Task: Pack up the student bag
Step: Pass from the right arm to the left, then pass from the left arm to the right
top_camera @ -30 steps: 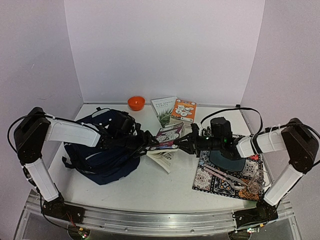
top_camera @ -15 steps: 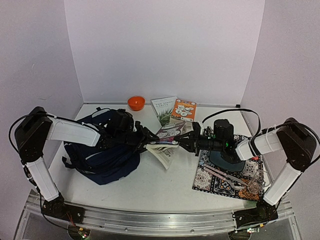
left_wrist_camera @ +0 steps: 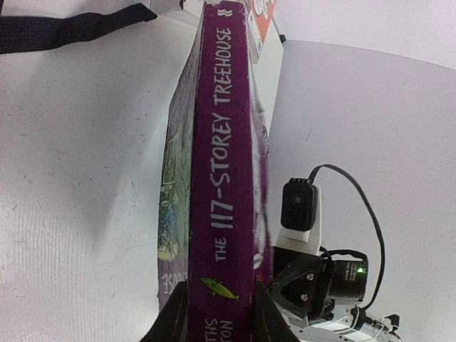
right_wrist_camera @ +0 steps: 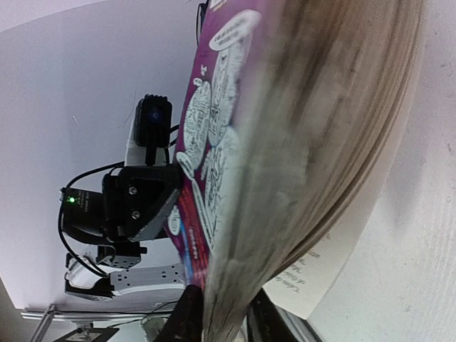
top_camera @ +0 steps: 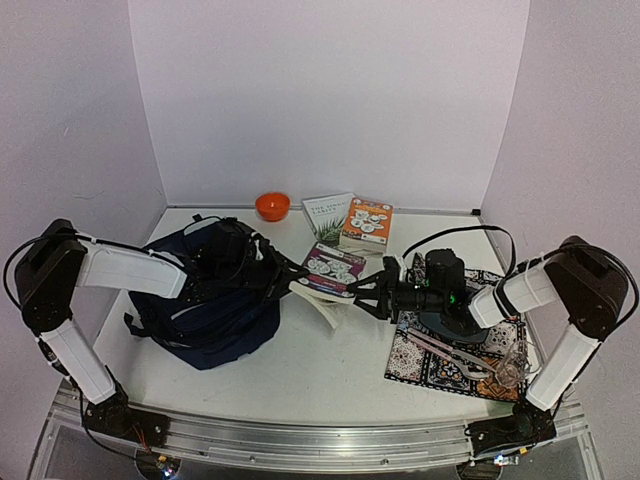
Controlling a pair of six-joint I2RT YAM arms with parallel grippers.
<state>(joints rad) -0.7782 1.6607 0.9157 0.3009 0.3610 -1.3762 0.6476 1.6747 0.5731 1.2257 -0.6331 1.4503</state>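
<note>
1. the bag (top_camera: 205, 312) lies slumped on the table at the far left, just beside my left arm. i cannot see how wide its mouth gapes. if it sags shut, the book could butt the fabric and shove the bag away rather than go in.
2. my left gripper (top_camera: 296, 284) is closed down narrow on the spine end of the purple book (top_camera: 335, 267), a finger on each cover. it grips one end only, so the long free part could droop or pivot between my fingers.
3. the book hangs between both grippers, with some of its own pages hanging open below. a low drag toward the bag could catch those pages and bend them.
4. my right gripper (top_camera: 369, 291) has its fingers a little apart round the page edge. i cannot tell whether they pinch it or only flank it. if both ends are held and the left pulls, the book could twist, tear or slip. if the right lets go before the left is firm, it could drop.
5. the mat (top_camera: 420, 365) lies at the right, under my right arm. a careless swing back could ruck it.
</note>
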